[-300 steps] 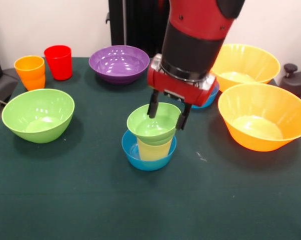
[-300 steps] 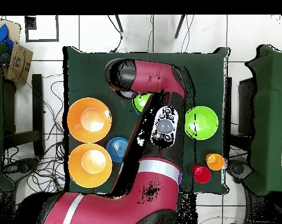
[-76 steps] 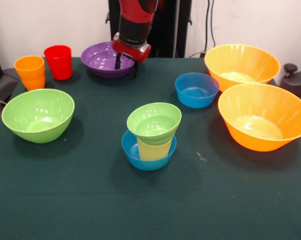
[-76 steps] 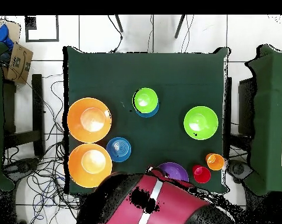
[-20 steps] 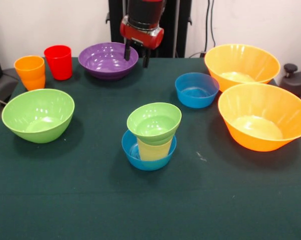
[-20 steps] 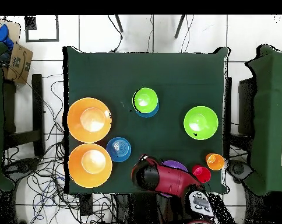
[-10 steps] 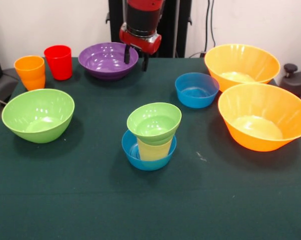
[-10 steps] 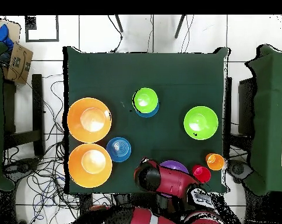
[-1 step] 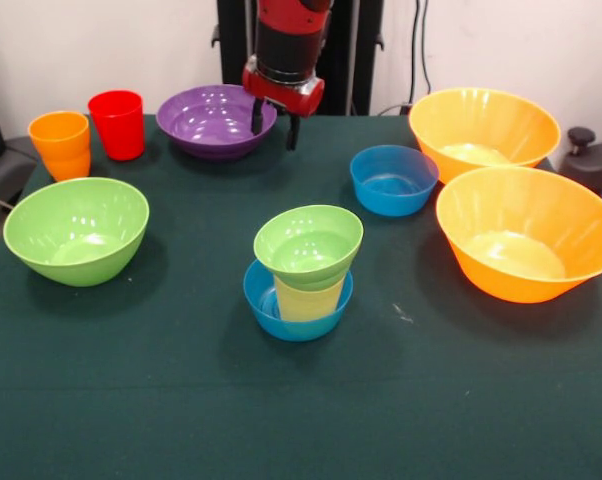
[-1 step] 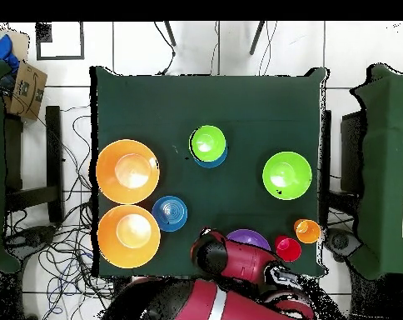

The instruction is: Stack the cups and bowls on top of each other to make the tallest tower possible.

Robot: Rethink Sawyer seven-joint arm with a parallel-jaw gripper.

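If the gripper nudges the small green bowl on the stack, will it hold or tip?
Probably tips: the small green bowl already sits tilted on the narrower yellow cup. Its glossy plastic looks slippery and light, so it may slide off.

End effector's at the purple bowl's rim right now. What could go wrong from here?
The end effector hangs open at the purple bowl's rim; a thin-edge grip could slip. The small green bowl already sits tilted on the yellow cup, so a wide bowl added there may topple the tower.
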